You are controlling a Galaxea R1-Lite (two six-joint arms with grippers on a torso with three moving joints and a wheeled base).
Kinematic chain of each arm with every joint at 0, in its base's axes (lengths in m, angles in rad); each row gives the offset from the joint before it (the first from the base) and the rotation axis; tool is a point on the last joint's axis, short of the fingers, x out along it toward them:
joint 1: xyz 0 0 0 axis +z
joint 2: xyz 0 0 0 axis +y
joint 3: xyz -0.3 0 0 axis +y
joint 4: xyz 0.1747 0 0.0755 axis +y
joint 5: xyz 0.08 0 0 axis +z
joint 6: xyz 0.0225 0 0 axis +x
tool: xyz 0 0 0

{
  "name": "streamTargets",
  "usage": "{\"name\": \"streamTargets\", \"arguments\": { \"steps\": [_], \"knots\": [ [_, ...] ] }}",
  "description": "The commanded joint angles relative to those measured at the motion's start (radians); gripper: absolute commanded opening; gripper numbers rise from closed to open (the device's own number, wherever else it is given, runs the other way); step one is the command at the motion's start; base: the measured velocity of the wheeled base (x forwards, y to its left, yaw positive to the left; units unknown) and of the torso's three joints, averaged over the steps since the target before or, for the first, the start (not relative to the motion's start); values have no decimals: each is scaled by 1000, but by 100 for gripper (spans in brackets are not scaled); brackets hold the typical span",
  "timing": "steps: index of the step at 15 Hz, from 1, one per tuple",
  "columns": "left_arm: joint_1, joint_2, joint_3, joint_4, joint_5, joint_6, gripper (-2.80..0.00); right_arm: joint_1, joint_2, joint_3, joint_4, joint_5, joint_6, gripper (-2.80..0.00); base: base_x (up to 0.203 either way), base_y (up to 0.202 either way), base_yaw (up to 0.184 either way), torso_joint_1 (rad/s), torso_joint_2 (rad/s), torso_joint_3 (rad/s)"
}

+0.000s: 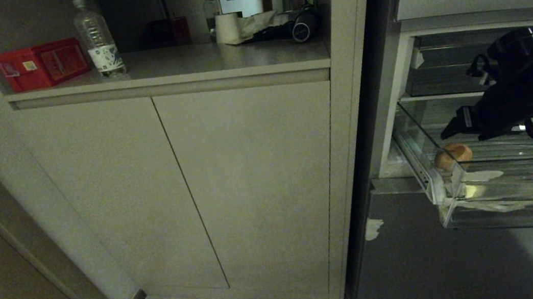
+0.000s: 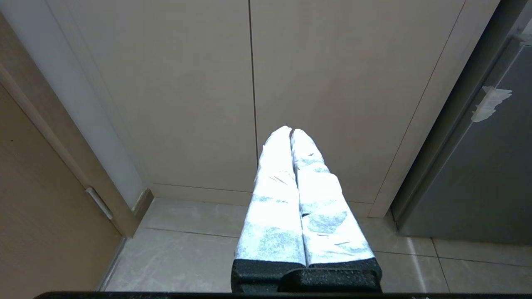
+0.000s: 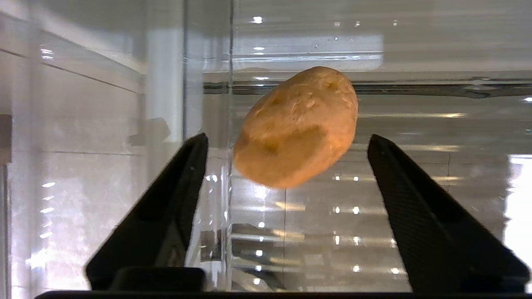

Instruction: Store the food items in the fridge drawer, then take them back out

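The potato (image 3: 297, 126) is a matte, tan-orange oval with a rough, pitted skin, not green. It lies in the drawer (image 1: 508, 189), near the front left corner, at about 3 o'clock in the head view. The drawer is clear, glossy plastic with a ribbed floor, a thick sloped front lip and white tape scraps (image 1: 476, 181) stuck at that corner; it stands pulled out from the fridge.

The right gripper (image 3: 286, 141) has two black, finely textured, tapering fingers (image 3: 174, 207). They stand apart with the potato between and beyond their tips, not touching it. In the head view the black right arm (image 1: 521, 90) reaches over the drawer at 3 o'clock.

The left gripper (image 2: 291, 131) has fingers (image 2: 274, 199) wrapped in crinkled white covering, pressed together tip to tip and holding nothing. It hangs before the cabinet (image 1: 210, 188), pointing toward its doors.

The cabinet is flat, matte beige with two plain doors and an open shelf (image 1: 213, 61) above, at 12 o'clock. On the shelf stand a red box (image 1: 41, 65), a clear ribbed bottle (image 1: 97, 38) and a paper roll (image 1: 229, 28). The floor is pale, smooth stone tile with thin joints. Below the drawer, at 5 o'clock, is a grey steel panel (image 1: 425, 262) with a white tape scrap on it.
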Motion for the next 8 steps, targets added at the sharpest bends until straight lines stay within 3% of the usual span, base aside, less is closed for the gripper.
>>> {"name": "streamTargets", "arguments": {
  "steps": [1,8],
  "knots": [
    [0,2,0,0,1,0,-280,-1,53,-15,3,-2,0,0,0,0,0,0,0,0],
    [0,2,0,0,1,0,-280,-10,121,-38,1,-14,8,0,0,0,0,0,0,0]
  ]
}}
